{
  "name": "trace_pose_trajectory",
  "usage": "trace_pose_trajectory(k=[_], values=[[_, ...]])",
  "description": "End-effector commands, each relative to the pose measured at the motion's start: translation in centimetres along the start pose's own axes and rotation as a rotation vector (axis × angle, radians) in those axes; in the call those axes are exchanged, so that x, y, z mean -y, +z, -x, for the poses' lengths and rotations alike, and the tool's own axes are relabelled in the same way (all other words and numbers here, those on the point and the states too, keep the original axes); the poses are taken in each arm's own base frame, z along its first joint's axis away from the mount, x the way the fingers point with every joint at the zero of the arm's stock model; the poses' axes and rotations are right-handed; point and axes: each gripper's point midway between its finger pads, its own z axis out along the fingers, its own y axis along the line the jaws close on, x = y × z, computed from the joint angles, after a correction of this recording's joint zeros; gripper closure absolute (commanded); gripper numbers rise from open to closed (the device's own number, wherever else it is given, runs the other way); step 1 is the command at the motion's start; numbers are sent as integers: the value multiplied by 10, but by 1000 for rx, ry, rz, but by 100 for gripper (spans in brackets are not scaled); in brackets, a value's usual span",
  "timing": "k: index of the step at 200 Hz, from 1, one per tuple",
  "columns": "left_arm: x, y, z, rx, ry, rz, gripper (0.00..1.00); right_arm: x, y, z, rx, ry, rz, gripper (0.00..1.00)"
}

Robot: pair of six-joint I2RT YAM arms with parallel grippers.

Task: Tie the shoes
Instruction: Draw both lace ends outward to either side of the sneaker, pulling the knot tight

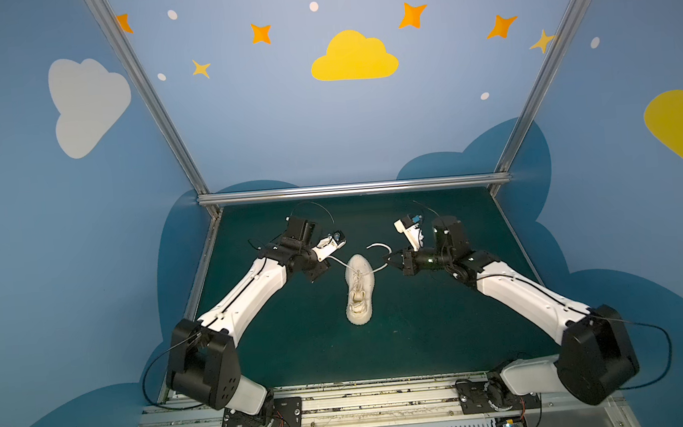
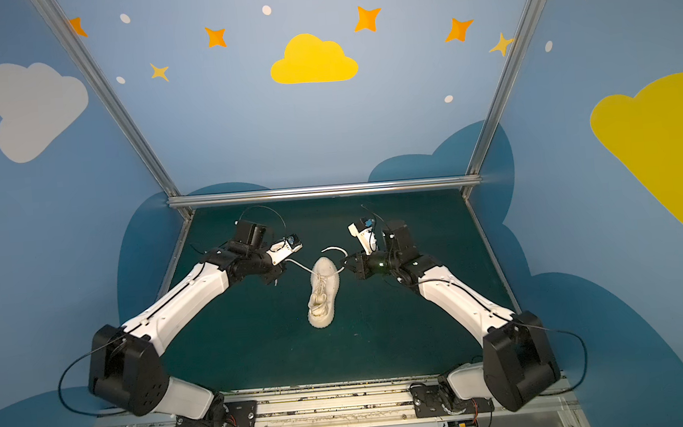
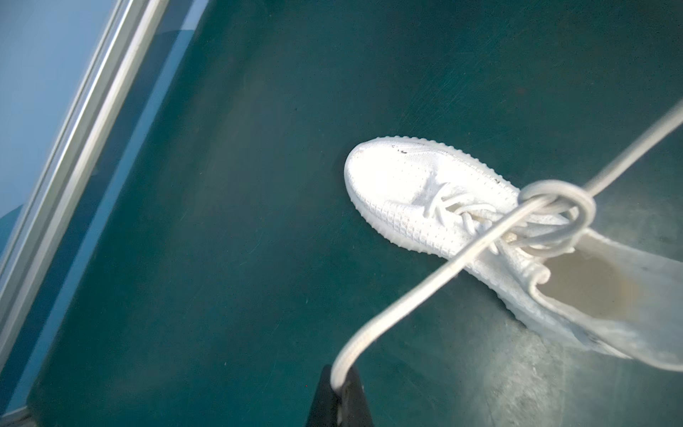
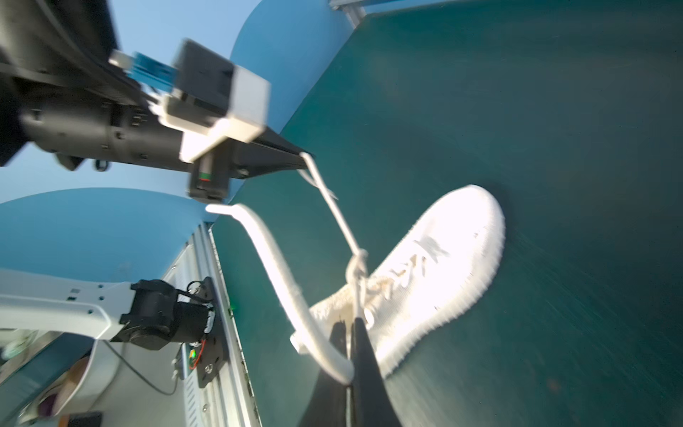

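Two clenched grippers each pinch a lace of the cream sneaker [image 1: 359, 290], which sits sole-down in the middle of the green mat [image 1: 292, 352], toe toward the far wall and heel near. The left gripper [image 1: 329, 257] clamps the left strand [image 3: 406, 295] left of the toe. The right gripper [image 1: 389, 261] clamps the right strand [image 4: 359, 295], whose loose tail [image 4: 273, 266] curls away. Both strands meet in a half knot [image 3: 554, 207] over the tongue.
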Motion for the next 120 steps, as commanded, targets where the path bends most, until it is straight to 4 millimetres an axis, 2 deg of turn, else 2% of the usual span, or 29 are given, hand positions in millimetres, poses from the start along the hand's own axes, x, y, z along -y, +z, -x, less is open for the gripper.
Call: trace_pose_trajectory(k=[1, 34, 82, 120], values=[[10, -8, -25, -91, -58, -12, 97, 11, -18, -16, -13, 42, -90, 100], [6, -16, -37, -110, -92, 24, 97, 21, -33, -30, -4, 28, -156, 100], [2, -6, -63, -170, -204, -1, 97, 44, -56, -50, -12, 109, -286, 100], [5, 5, -72, -190, -203, -18, 97, 57, -68, -71, -14, 152, -350, 100]])
